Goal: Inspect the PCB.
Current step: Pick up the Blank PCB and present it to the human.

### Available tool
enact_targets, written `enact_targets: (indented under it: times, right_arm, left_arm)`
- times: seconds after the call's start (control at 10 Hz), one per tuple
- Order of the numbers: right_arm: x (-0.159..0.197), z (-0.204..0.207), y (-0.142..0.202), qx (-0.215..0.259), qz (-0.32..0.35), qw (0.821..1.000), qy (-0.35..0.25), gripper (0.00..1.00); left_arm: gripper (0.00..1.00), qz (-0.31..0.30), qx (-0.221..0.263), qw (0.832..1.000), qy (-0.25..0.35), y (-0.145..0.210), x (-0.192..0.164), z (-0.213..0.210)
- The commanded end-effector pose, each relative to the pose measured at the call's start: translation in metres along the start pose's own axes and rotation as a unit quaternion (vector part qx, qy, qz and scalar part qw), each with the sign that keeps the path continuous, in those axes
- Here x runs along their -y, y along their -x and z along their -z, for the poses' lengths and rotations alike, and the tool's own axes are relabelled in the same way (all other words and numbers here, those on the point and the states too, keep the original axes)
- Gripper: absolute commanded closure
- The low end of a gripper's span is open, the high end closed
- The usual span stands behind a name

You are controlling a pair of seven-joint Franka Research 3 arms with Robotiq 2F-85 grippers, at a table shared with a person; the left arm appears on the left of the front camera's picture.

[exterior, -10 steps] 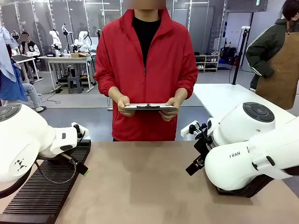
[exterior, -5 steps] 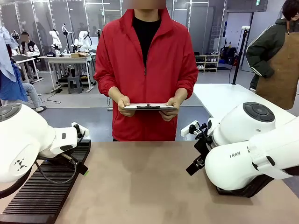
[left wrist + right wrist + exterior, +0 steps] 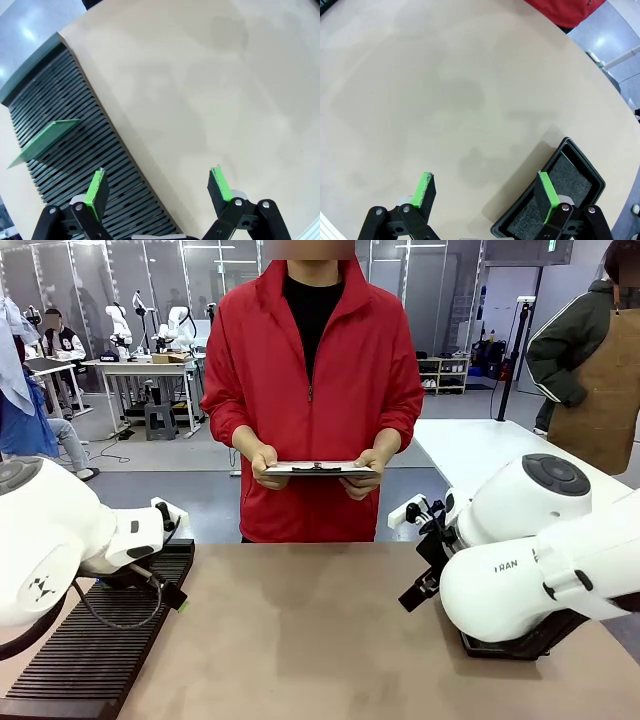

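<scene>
You have the left gripper (image 3: 158,173) and right gripper (image 3: 485,176) both spread wide, holding nothing, the PCB (image 3: 46,141) apparently standing tilted in the ribbed rack (image 3: 75,97).

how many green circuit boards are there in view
1: a circuit board stands tilted on edge in a slot of the black slotted rack. Part of the rack lies outside the picture, so more may be hidden.
</scene>
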State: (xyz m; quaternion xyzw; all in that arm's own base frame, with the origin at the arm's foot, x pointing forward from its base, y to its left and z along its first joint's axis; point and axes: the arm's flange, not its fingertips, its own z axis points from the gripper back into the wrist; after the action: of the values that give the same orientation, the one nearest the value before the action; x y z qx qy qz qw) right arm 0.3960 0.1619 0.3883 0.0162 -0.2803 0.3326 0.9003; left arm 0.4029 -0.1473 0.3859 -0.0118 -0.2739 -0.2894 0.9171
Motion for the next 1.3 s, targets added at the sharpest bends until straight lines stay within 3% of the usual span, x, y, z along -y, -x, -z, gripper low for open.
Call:
enact_targets:
  times: [0.0,0.3,0.6,0.8,0.9,1.2]
  right_arm:
    - [0.007,-0.031,-0.008,0.008,0.010,1.000,-0.026,0.00]
    - [0.014,-0.052,-0.012,-0.002,0.038,0.997,-0.066,0.00]
    - [0.053,-0.109,0.005,0.002,0.122,0.977,-0.174,0.00]
    - [0.096,-0.139,0.046,0.012,0.185,0.936,-0.299,0.00]
    - [0.115,-0.146,0.069,0.014,0.230,0.914,-0.334,0.00]
    - [0.156,-0.156,0.160,0.091,0.318,0.846,-0.419,0.00]
  left_arm:
    - [0.00,0.008,0.000,1.000,0.003,-0.009,-0.001,-0.027]
    - [0.00,-0.021,-0.007,0.998,0.058,-0.011,-0.007,-0.052]
    - [0.00,-0.040,0.015,0.973,0.227,0.010,-0.050,-0.107]
    - [0.00,-0.047,0.034,0.936,0.348,0.054,-0.099,-0.140]
    - [0.00,-0.063,0.059,0.924,0.373,0.075,-0.116,-0.149]
    - [0.00,-0.153,0.140,0.880,0.427,0.156,-0.161,-0.162]
